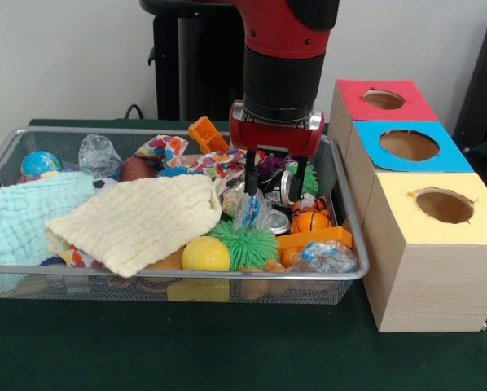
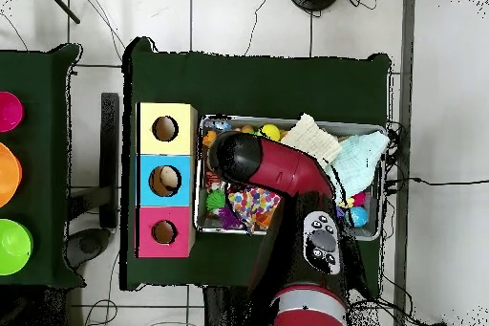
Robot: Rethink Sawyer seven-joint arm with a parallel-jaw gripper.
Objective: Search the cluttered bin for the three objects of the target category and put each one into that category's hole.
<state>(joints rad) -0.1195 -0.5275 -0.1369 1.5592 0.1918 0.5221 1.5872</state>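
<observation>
Judging by what sits under the claw [image 1: 271,194], you're going for the crinkly clear wrapper [image 1: 252,210] in the bin's [image 1: 341,273] right half. The target category isn't stated, so that's my read only.

Handling: it looks like thin plastic film, so light, soft and slippery, and it'll crush and spring back. Pinch it across a bunched fold near the top; a flat face will likely slide out. It may drag neighbours up with it.

Position: the wrapper sits just below and between the two fingers [image 1: 250,173], leaning against the green spiky ball [image 1: 245,244]. I can't tell whether it touches them. The fingers are spread, one each side, nothing pinched.

Around it:
- metal tins [image 1: 286,189] right behind
- small basketball [image 1: 310,221] just to the right
- orange block [image 1: 315,239] in front of that
- another clear wrapper [image 1: 326,257] at the front right corner
- yellow ball [image 1: 205,255] beside the spiky ball
- cream cloth [image 1: 142,220] and mint cloth [image 1: 19,216] cover the left half, so whatever's under them is hidden

Boxes stand right of the bin on the bench [image 1: 227,350]: yellow [image 1: 427,236] nearest the camera, blue [image 1: 408,147], then red [image 1: 382,99], each with a hole on top. Overhead, the arm hides the claw and that end of the bin.
</observation>
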